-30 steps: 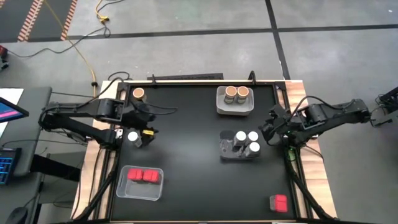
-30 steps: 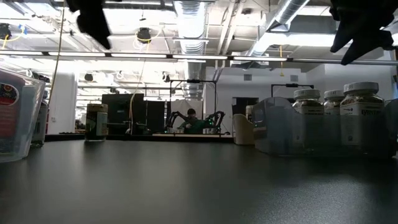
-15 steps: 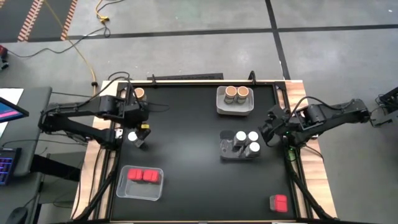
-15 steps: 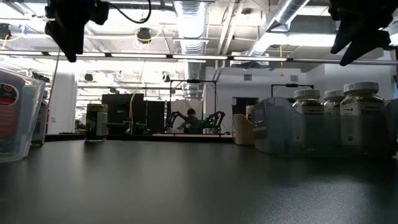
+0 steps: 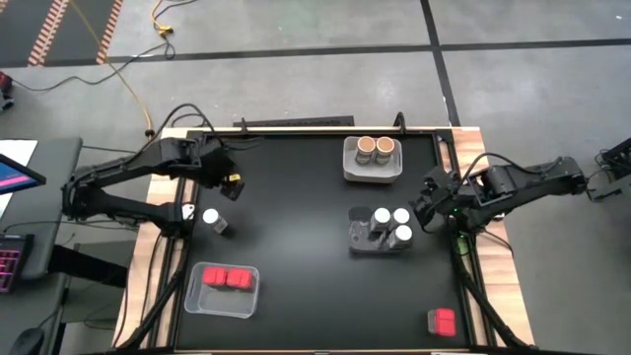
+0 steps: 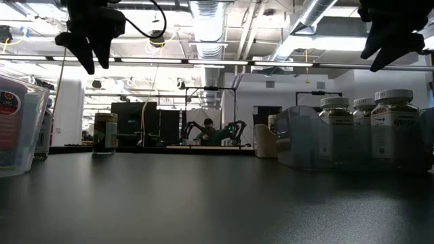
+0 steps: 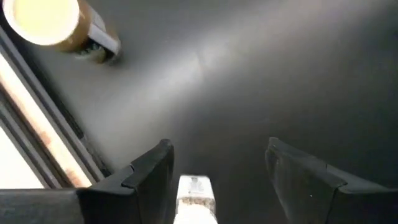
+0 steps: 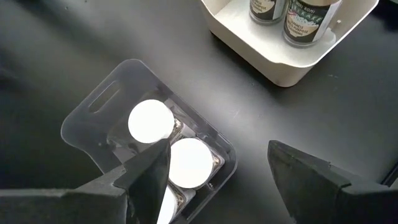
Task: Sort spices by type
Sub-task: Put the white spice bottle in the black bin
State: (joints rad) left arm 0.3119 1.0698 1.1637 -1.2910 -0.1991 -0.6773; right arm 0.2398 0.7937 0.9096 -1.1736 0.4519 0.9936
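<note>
A cork-topped jar stands upright on the black table by its far left edge, ahead of my left gripper, which hovers open and empty above the table. In the high view my left arm hides that jar. A white-lidded jar stands alone nearer the front, left of centre. Two cork-topped jars stand in a white tray. Three white-lidded jars sit in a clear tray, and my right gripper hangs open above it. Two red boxes lie in a clear tray at the front left.
One red box lies loose at the table's front right corner. The table's raised wooden rim runs close by my left gripper. The middle of the table is bare black surface.
My left gripper has swung from beside the lone white-lidded jar toward the table's far edge and the cork-topped jar, rolling its wrist on the way. The white-lidded jar has stayed where it stood. My right arm has kept still.
</note>
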